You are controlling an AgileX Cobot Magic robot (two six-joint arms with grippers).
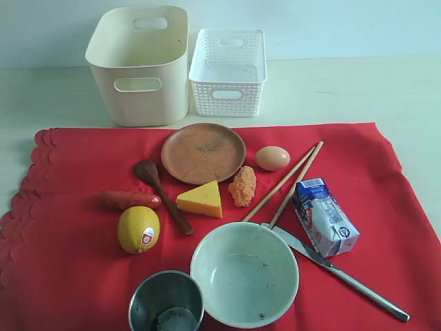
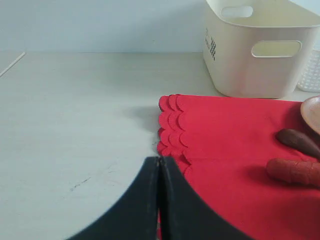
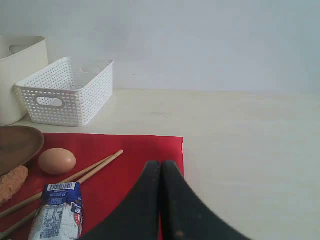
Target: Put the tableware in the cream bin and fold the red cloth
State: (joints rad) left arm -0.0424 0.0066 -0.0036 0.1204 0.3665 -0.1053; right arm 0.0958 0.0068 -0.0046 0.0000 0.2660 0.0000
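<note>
The red cloth (image 1: 76,179) lies flat on the table, scalloped edge at the left. On it rest a brown plate (image 1: 203,152), dark wooden spoon (image 1: 163,195), chopsticks (image 1: 286,181), steel knife (image 1: 339,272), pale green bowl (image 1: 244,273) and steel cup (image 1: 166,302). The cream bin (image 1: 140,65) stands behind the cloth at back left. Neither arm shows in the exterior view. My left gripper (image 2: 159,161) is shut with nothing in it, over the scalloped edge (image 2: 170,125). My right gripper (image 3: 160,165) is shut and empty near the cloth's far right corner (image 3: 170,145).
A white perforated basket (image 1: 228,71) stands right of the cream bin. Food lies among the tableware: sausage (image 1: 129,200), lemon (image 1: 138,229), cheese wedge (image 1: 200,200), an orange crumbed piece (image 1: 242,186), egg (image 1: 272,158) and milk carton (image 1: 324,217). Bare table surrounds the cloth.
</note>
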